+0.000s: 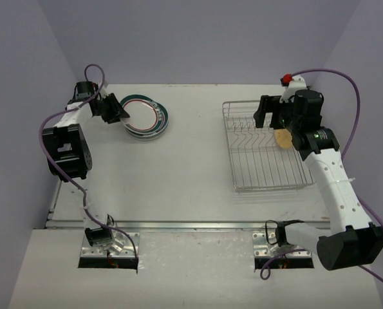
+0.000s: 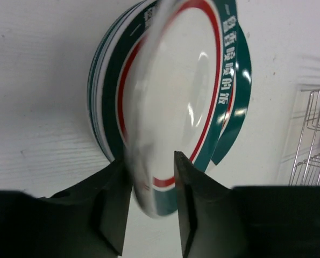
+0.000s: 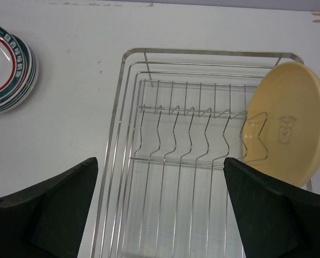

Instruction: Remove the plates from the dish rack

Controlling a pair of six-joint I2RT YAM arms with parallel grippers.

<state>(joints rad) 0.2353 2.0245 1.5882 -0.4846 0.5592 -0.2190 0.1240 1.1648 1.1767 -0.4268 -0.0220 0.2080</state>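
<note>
A stack of white plates with green and red rim rings (image 1: 149,119) lies at the far left of the table. My left gripper (image 1: 117,111) is at the stack's left edge. In the left wrist view it (image 2: 153,204) is opening around the near rim of the top white plate (image 2: 176,86), which tilts up off the stack (image 2: 103,80) and looks blurred. The silver dish rack (image 1: 268,187) stands at the right. One tan-yellow plate (image 1: 283,138) stands on edge in it (image 3: 289,129). My right gripper (image 1: 273,122) hovers over the rack (image 3: 122,107), open and empty (image 3: 161,161).
Purple cables loop from both arms. A small red part sits on my right arm near the gripper. Purple walls close in the table on the left, back and right.
</note>
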